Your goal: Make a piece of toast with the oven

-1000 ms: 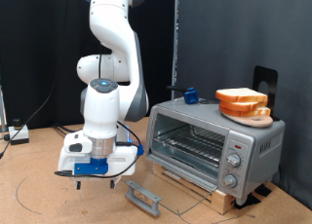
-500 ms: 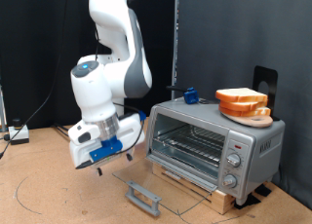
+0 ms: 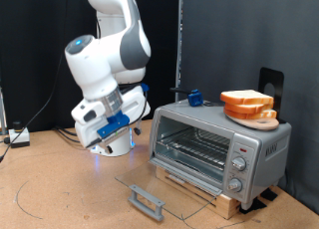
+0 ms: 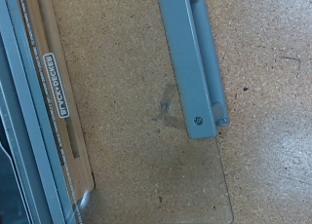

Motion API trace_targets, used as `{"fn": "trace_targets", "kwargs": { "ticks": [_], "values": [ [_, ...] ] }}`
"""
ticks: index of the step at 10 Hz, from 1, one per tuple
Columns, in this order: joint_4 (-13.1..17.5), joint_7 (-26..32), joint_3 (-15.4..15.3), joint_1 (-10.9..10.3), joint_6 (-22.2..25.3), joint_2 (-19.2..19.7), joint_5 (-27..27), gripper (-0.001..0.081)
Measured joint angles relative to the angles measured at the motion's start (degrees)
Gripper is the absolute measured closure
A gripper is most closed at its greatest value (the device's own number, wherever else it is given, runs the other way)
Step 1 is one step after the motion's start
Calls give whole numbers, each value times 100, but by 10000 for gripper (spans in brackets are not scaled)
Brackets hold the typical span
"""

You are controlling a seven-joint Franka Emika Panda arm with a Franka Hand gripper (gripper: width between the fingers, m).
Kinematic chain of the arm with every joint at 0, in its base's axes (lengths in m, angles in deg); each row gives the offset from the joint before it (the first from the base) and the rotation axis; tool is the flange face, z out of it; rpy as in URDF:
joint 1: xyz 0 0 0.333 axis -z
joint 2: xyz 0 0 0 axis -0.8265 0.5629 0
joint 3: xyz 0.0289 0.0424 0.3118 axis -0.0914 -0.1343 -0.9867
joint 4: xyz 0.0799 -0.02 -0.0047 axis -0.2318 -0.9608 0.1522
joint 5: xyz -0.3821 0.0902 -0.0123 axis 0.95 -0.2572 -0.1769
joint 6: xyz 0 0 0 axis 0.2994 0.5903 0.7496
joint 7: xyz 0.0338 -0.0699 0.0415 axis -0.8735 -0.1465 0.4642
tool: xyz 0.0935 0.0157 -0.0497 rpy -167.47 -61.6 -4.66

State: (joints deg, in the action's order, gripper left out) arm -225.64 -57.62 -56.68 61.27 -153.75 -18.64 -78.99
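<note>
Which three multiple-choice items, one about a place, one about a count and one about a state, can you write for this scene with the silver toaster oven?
1. Where do the pale bread slices lie?
A. on the wire rack
B. on the round orange plate atop the boxy silver toaster oven
C. on the floor

2. How many round knobs show on the oven's front?
A. two
B. one
C. five

3. How is the glass door with its grey bar handle?
A. shut
B. folded down open
C. removed

Answers: 1 B, the plate sits on the oven's top; 2 A, two stand in a column; 3 B, the rack shows uncovered.
</note>
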Motion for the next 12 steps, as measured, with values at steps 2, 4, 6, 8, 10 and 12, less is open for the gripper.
{"fn": "trace_targets", "kwargs": {
  "ticks": [2,4,6,8,10,12],
  "values": [
    [46,528,13,-33,320,18,-367,-2],
    [128,1881,23,-163,969,-156,-1354,-2],
    [134,2857,6,-248,1445,-430,-1780,-2],
    [69,3358,-120,-360,1454,-780,-1773,-2],
    [-41,3419,-157,-374,1450,-959,-1754,-2],
    [-21,3995,-159,-486,1960,-1068,-1839,-2]
  ]
}}
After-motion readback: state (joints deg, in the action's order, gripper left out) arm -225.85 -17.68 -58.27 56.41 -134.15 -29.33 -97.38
